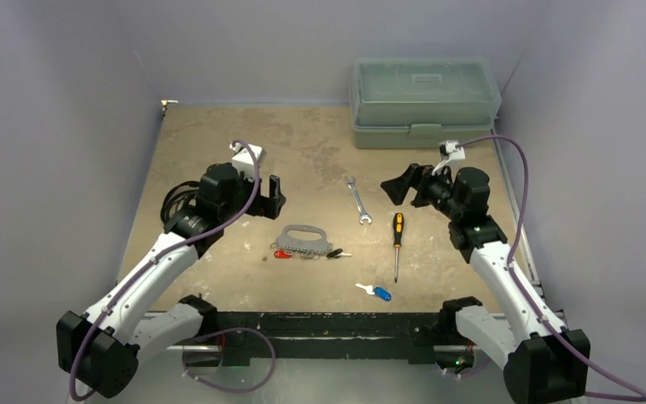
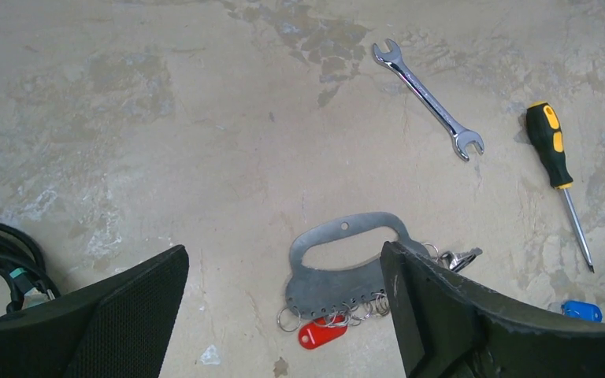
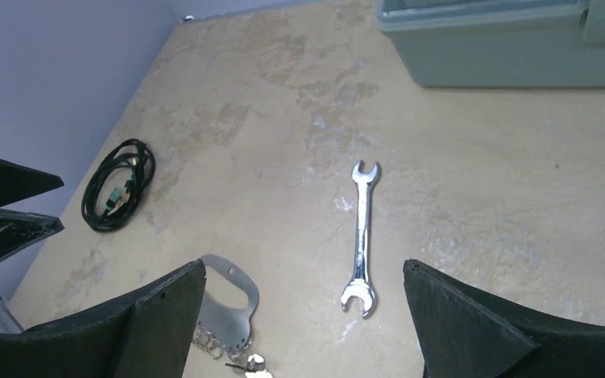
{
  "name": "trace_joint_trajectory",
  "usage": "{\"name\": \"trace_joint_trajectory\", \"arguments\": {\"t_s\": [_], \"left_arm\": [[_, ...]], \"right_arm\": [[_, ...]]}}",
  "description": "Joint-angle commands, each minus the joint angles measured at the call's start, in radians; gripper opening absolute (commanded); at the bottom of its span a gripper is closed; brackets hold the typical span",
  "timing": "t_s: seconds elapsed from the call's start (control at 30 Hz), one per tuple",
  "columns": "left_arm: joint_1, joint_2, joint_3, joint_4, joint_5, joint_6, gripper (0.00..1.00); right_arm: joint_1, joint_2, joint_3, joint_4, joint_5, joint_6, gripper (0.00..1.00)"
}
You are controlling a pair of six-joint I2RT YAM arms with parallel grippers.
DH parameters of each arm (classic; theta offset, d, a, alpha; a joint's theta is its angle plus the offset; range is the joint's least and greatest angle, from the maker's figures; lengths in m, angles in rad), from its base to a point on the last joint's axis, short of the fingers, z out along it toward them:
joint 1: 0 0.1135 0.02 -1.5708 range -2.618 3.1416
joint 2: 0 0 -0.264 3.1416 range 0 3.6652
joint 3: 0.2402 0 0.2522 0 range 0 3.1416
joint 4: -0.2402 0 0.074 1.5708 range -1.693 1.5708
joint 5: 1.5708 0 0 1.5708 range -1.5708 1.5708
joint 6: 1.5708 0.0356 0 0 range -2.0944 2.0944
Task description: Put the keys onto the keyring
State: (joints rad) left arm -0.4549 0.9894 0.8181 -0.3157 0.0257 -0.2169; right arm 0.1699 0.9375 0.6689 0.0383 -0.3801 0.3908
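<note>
The grey metal keyring point(image 1: 304, 238) lies flat on the table between the two arms, with small rings along its near edge point(image 2: 339, 276) point(image 3: 232, 303). A red key point(image 1: 283, 253) point(image 2: 321, 333) sits at its left end and a black key point(image 1: 335, 252) point(image 2: 461, 257) at its right end. A blue and white key point(image 1: 378, 292) point(image 2: 581, 310) lies apart, nearer the front edge. My left gripper point(image 1: 269, 198) point(image 2: 283, 260) hovers open just behind and left of the keyring. My right gripper point(image 1: 394, 192) point(image 3: 303, 268) hangs open near the wrench, holding nothing.
A silver wrench point(image 1: 357, 200) point(image 2: 429, 98) point(image 3: 361, 240) and a yellow-black screwdriver point(image 1: 397, 240) point(image 2: 555, 161) lie right of the keyring. A green toolbox point(image 1: 423, 99) point(image 3: 504, 39) stands at the back right. A coiled black cable point(image 1: 177, 202) point(image 3: 116, 185) lies under the left arm.
</note>
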Motion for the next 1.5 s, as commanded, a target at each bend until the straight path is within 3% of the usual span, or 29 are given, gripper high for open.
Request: {"name": "trace_joint_trajectory", "arguments": {"t_s": [0.0,0.2,0.37,0.7,0.87,1.03,1.17,1.27,1.4,1.47], "left_arm": [[-0.009,0.017,0.033,0.013,0.042,0.010,0.91],[-0.039,0.028,0.038,0.000,0.048,0.019,0.88],[-0.077,0.050,0.037,-0.004,0.046,0.029,0.87],[-0.175,0.110,0.042,-0.026,0.024,0.054,0.81],[-0.262,0.165,0.068,-0.115,0.001,-0.058,0.67],[-0.460,0.146,0.021,-0.098,-0.157,-0.166,0.66],[-0.652,0.147,0.023,-0.064,-0.342,-0.025,0.60],[-0.700,0.209,0.073,-0.069,-0.293,0.196,0.48],[-0.739,0.309,0.101,-0.171,-0.207,0.516,0.47],[-0.754,0.367,0.125,-0.242,-0.225,0.592,0.44]], "right_arm": [[0.001,-0.011,-0.007,-0.064,0.019,0.037,0.99],[0.020,0.023,0.038,-0.208,0.053,0.063,0.99],[0.132,0.030,0.070,-0.286,0.178,0.095,0.99],[0.239,0.053,0.082,-0.238,0.237,0.099,0.99],[0.256,0.054,0.070,-0.222,0.246,0.099,0.99],[0.263,0.039,0.041,-0.190,0.233,0.098,0.99],[0.266,0.031,0.025,-0.176,0.226,0.075,0.99],[0.265,0.033,0.028,-0.173,0.222,0.061,0.99],[0.265,0.021,0.028,-0.179,0.238,0.041,0.99],[0.265,0.011,0.031,-0.187,0.260,0.034,0.99]]}}
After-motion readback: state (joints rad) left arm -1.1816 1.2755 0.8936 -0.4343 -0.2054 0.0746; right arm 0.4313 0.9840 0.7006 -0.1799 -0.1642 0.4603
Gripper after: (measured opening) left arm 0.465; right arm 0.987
